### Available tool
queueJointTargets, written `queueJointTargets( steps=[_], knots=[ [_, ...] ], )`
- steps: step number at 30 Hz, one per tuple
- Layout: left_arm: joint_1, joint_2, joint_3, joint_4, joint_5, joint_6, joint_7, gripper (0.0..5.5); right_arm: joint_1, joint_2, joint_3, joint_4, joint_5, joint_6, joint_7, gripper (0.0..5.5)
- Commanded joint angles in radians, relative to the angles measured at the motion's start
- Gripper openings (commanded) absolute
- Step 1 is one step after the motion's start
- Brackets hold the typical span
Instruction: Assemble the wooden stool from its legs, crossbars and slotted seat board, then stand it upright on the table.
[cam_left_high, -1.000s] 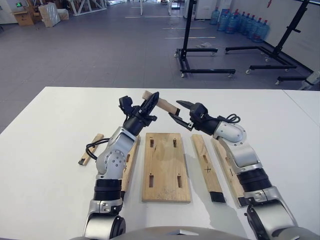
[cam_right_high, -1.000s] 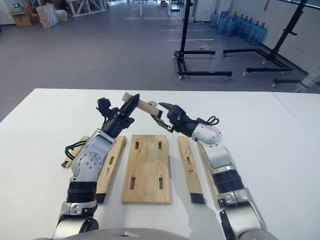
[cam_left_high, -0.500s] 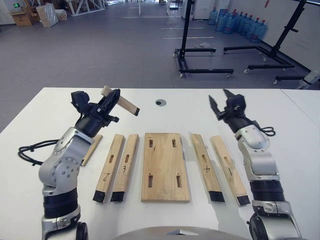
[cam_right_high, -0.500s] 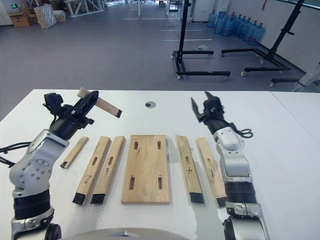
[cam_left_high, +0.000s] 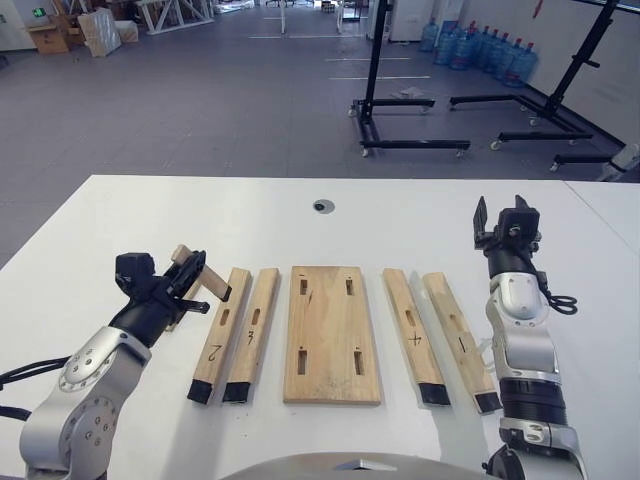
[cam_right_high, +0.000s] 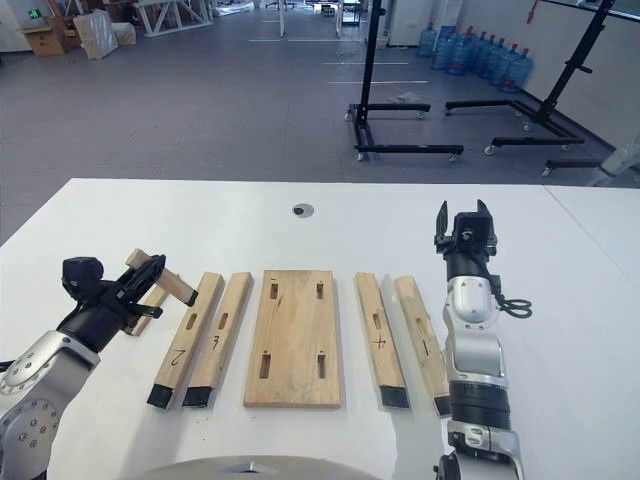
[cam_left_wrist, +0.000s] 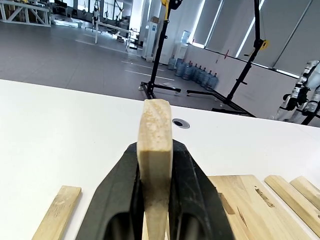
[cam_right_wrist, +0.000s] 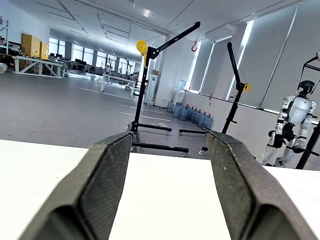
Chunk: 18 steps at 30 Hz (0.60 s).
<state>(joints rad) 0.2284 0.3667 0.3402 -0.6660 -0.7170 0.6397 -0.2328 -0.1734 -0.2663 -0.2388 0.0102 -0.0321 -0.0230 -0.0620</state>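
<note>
Plainly, the white table (cam_left_high: 100, 220) carries everything here. At its middle lies the slotted seat board (cam_left_high: 330, 335), flat, with four slots showing, two toward the far end and two toward the near end.

Two legs lie flat on either side of the board, running roughly along its length. Each has a slot in it and a dark tip at the near end. On the robot's left are the outer left leg (cam_left_high: 218, 338) and the inner left leg (cam_left_high: 252, 335), set close together and with a small gap between their dark tips. On the right are the inner right leg (cam_left_high: 410, 335), just beside the board, and the outer right leg (cam_left_high: 458, 340), a small gap away from it.

The right claw (cam_left_high: 503, 212) is held above the table beyond the far ends of the right legs. Its fingers are partly open with nothing between them, and it points out toward the room.

The left claw (cam_left_high: 190, 280) is low over the table's left side, just beside the outer left leg. It is clamped on a crossbar (cam_left_wrist: 155, 135), with a black finger pressed against each flat face of the wood.

A second crossbar (cam_left_wrist: 56, 215) lies flat on the table near that claw.

A small round hole (cam_left_high: 321, 206) sits in the table top beyond the seat board.
</note>
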Motion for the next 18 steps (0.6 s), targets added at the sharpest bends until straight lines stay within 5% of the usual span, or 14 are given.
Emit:
queueJointTargets(
  steps=[1,18],
  knots=[
    [0.014,0.040,0.027,-0.026,0.004,0.007,-0.003,0.38,0.028,0.021,0.000,-0.032,-0.011,0.008,-0.022,2.67],
    [0.125,0.024,-0.031,0.018,0.098,-0.028,-0.038,0.38,0.026,0.030,0.035,-0.064,-0.034,0.026,-0.031,2.67]
  ],
)
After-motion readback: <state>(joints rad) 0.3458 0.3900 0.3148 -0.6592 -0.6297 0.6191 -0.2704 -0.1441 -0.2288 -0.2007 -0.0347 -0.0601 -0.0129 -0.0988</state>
